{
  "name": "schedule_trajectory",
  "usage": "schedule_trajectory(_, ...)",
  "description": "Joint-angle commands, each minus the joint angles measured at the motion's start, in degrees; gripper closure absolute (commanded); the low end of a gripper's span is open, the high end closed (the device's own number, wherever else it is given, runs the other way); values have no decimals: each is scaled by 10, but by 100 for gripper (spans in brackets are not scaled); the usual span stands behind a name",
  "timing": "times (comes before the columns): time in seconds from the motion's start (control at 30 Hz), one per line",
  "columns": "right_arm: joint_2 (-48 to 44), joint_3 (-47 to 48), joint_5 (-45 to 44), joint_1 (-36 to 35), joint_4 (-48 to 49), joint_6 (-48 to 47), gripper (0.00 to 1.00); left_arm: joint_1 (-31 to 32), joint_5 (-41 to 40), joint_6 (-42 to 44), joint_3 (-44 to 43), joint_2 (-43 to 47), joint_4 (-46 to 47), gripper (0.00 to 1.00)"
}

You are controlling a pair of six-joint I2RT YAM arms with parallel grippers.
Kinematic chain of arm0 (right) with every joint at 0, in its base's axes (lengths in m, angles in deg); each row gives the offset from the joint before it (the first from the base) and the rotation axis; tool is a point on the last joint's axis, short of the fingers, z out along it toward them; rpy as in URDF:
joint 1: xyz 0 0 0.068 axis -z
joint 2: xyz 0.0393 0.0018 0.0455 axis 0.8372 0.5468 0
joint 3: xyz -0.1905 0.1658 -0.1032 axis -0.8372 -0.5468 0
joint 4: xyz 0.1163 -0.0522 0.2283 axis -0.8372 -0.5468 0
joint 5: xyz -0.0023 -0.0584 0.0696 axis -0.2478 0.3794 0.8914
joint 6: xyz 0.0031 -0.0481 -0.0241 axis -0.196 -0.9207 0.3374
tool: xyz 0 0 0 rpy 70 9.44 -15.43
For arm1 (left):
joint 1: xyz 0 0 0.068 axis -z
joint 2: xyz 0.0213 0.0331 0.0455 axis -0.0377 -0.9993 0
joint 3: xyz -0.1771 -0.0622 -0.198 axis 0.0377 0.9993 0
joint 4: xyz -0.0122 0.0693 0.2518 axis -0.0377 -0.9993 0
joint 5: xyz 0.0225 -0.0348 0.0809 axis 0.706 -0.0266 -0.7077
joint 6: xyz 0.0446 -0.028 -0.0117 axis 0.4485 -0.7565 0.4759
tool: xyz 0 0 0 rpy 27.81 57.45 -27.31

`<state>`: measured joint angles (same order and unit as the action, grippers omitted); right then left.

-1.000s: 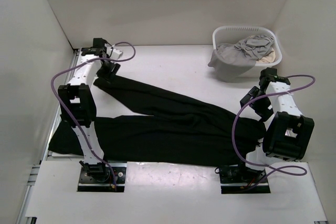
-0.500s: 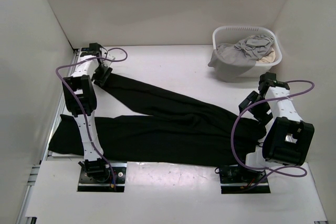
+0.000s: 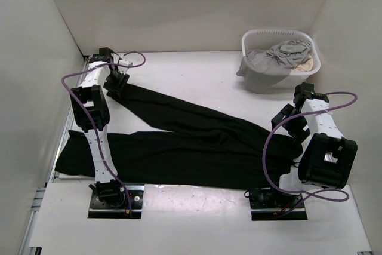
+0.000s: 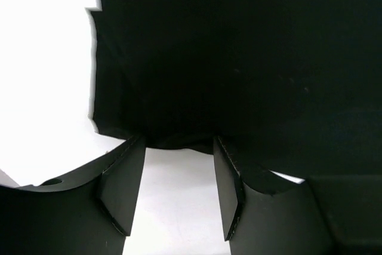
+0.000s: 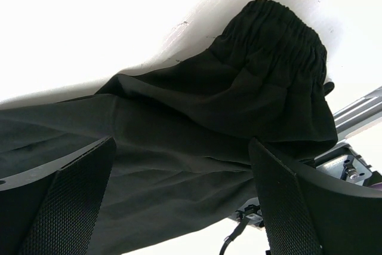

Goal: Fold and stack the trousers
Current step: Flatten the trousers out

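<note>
The black trousers [image 3: 197, 141] lie spread on the table, both legs running left and the waistband at the right. My left gripper [image 3: 115, 83] is at the far left, at the cuff of the upper leg. In the left wrist view it [image 4: 179, 140] is open, and the cuff edge [image 4: 179, 88] lies just at the fingertips, with bare table between the fingers. My right gripper [image 3: 287, 117] hovers over the waist end. In the right wrist view it [image 5: 182, 144] is wide open above the fabric, and the gathered elastic waistband [image 5: 280, 34] lies beyond it.
A white laundry basket [image 3: 246, 45] stands at the back right, holding a grey garment [image 3: 280, 55] and a beige cloth [image 3: 307, 62]. White walls enclose the table on the left, back and right. The lower leg's cuff [image 3: 64, 158] reaches the table's left edge.
My left gripper has lowered towards the upper leg's cuff. The right arm has dropped a little towards the waistband. The trousers have not moved.
</note>
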<state>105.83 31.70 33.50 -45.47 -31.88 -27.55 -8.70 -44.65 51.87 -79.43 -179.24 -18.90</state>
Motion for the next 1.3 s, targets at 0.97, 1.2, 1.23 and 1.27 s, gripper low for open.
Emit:
schedule_trajectory(0.97, 86, 47, -112, 0, 24, 15, 98, -47, 55, -43, -44, 115, -24, 86)
schedule_trajectory(1.2, 73, 126, -117, 0, 13, 15, 100, -65, 45, -33, -71, 145, -30, 86)
schedule_trajectory(1.23, 67, 138, -117, 0, 13, 15, 100, -71, 39, -33, -82, 145, -36, 86)
schedule_trajectory(1.27, 67, 161, -117, 0, 13, 9, 100, -71, 39, -27, -103, 145, -46, 86)
